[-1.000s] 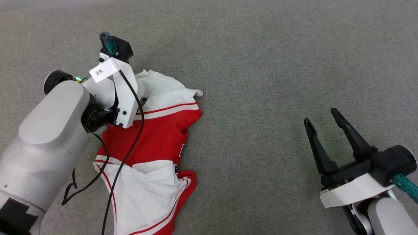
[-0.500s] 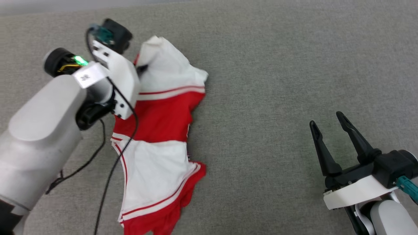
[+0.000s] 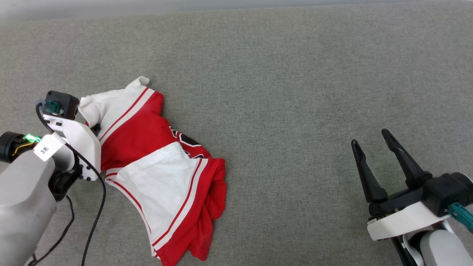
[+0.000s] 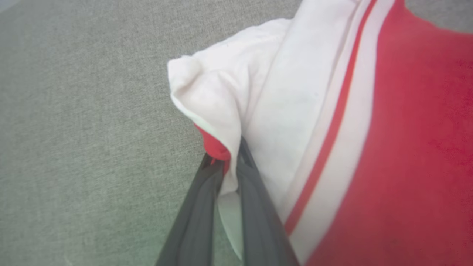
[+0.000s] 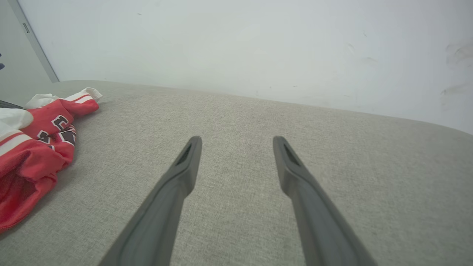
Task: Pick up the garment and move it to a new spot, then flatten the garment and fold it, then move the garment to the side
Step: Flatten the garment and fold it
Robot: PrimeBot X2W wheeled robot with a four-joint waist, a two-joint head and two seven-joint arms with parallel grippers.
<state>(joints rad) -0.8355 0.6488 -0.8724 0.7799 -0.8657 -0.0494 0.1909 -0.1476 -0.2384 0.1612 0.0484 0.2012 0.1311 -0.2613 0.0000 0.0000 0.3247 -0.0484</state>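
Plain room, grey fabric surface [image 3: 295,74], white wall [image 5: 236,44]

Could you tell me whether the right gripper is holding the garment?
No, the right gripper stands open over the grey surface, apart from the garment.

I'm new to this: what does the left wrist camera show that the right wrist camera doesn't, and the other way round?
Left wrist view: the left gripper, close up, shut on a fold of the garment at its white sleeve. Right wrist view: the right gripper open and holding nothing, the pale wall behind, and black lettering on the garment. Both: the red and white garment on the grey surface.
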